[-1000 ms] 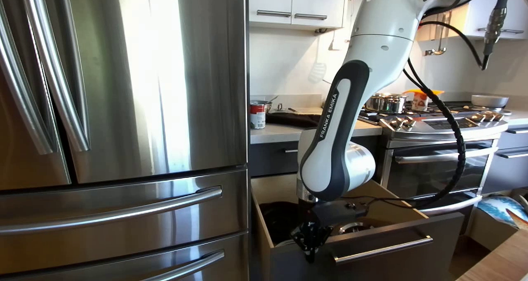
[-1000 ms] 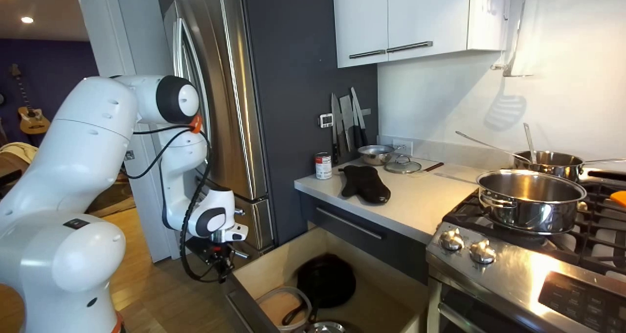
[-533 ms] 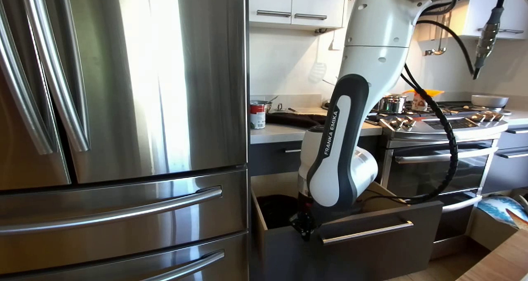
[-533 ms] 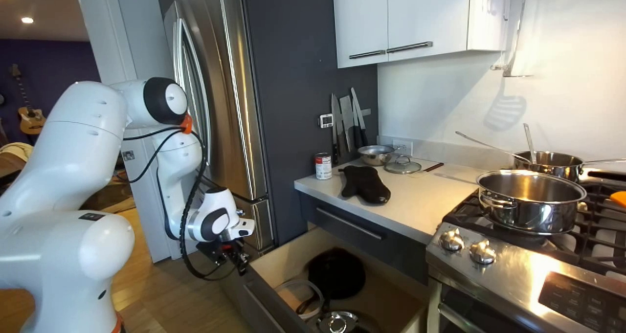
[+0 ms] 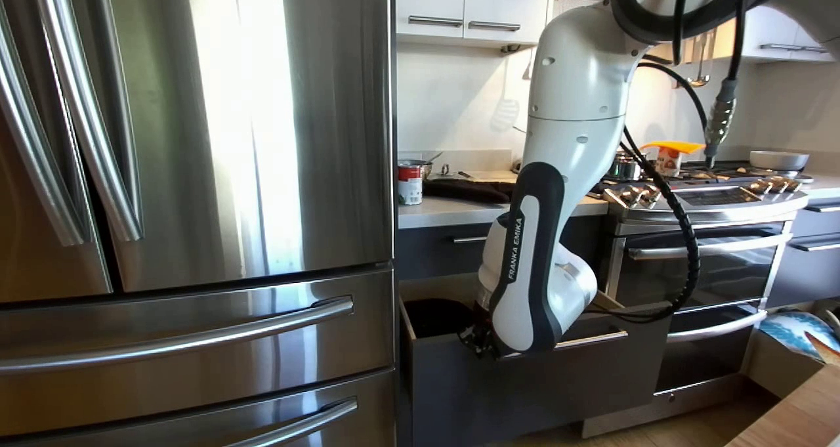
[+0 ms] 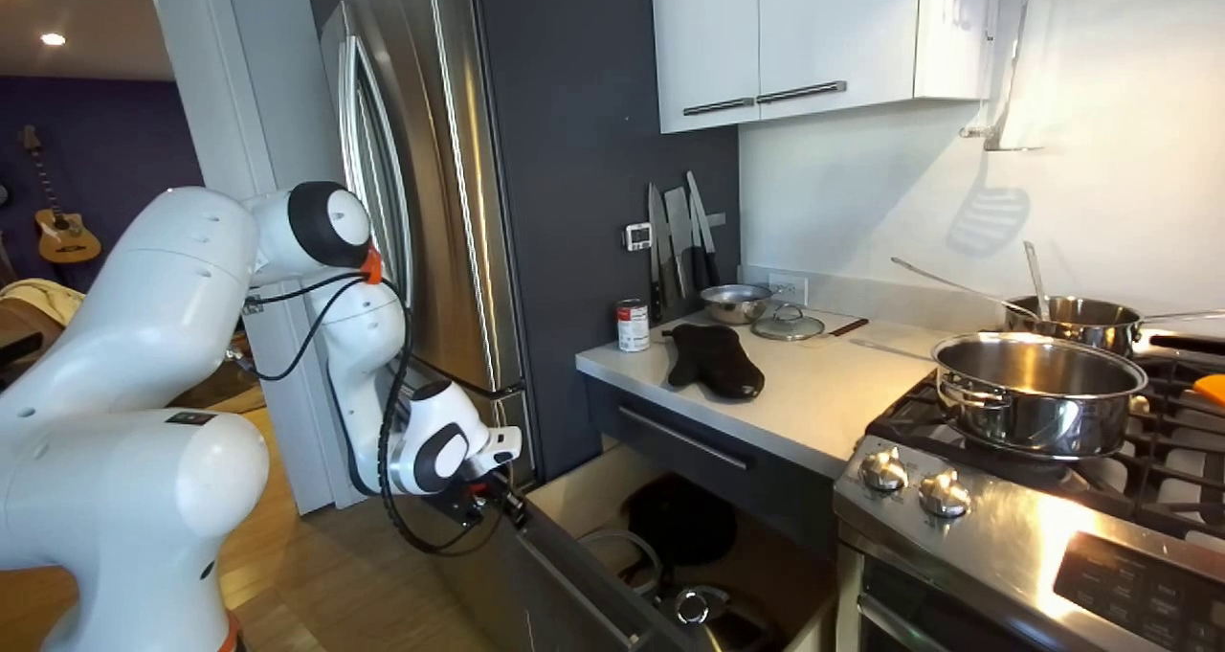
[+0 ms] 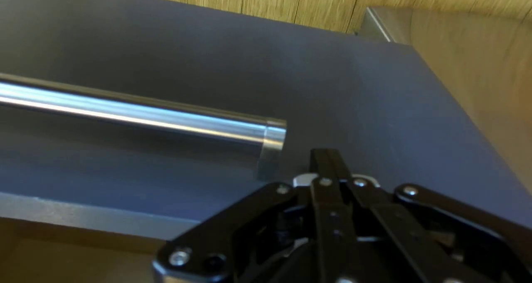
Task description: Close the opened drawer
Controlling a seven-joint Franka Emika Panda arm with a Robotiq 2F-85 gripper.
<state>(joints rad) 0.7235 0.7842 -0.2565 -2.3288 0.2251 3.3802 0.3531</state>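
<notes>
The drawer is partly open, its dark grey front (image 5: 525, 391) standing out from the cabinet in both exterior views. Its steel bar handle (image 7: 137, 110) crosses the wrist view, and its pale wood box shows behind the front. My gripper (image 7: 328, 154) is shut with its fingertips together and nothing between them. It points at the outer face of the front, just beside one end of the handle. In an exterior view the gripper (image 6: 517, 508) is at the front's fridge-side upper corner, at or very near its surface. The exact contact is hidden. The arm covers part of the handle in an exterior view.
A black pan (image 6: 679, 518) and a shiny lid (image 6: 691, 606) lie in the drawer. A shallower drawer (image 6: 679, 432) sits shut above it. The steel fridge (image 5: 262, 138) stands beside the drawer, and the oven (image 5: 695, 276) on its other side. A wooden surface (image 5: 800, 407) shows at the corner.
The drawer front has moved inward towards the cabinet, and less of the box shows. My gripper has moved along with it, staying at the front's outer face. The arm has reached forward.
</notes>
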